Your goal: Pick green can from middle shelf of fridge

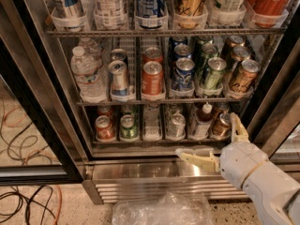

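Note:
The fridge (33, 102) stands open in front of me. The middle shelf (154, 101) holds lanes of cans. The green can (213, 73) stands at the front of its lane, right of centre, with more green cans behind it. My gripper (206, 135) is open and empty. It is below the middle shelf, in front of the bottom shelf's right end. One pale finger (197, 158) points left and the other (238, 128) points up. The green can is above the gripper and apart from it.
Blue cans (183, 74) stand left of the green can, bronze-brown cans (243, 76) right of it. A red can (152, 78), a silver can (118, 78) and a water bottle (86, 74) are further left. Taller cans (150, 3) fill the rack above. Clear plastic (161, 210) and cables (23, 200) lie on the floor.

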`<state>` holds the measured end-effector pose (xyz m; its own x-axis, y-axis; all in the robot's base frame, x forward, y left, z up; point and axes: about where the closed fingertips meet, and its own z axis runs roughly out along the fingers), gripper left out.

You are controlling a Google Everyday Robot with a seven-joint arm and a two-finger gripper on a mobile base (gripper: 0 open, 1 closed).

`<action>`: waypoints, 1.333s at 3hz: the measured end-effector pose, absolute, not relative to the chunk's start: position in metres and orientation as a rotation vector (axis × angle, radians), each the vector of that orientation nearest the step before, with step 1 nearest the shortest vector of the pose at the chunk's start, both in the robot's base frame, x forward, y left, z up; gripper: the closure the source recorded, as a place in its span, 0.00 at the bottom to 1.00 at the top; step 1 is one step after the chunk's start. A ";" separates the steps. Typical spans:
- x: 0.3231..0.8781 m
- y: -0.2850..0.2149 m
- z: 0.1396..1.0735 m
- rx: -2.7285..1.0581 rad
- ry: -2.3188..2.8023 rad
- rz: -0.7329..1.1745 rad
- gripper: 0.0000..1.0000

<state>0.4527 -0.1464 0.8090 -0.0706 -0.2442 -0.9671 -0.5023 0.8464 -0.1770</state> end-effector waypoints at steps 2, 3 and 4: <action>0.451 -0.168 0.807 -0.535 1.644 0.162 0.00; 0.455 -0.172 0.809 -0.477 1.627 0.165 0.00; 0.463 -0.182 0.828 -0.405 1.568 0.114 0.00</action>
<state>0.4633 -0.1817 0.8277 0.0133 -0.1835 -0.9829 -0.3239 0.9292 -0.1779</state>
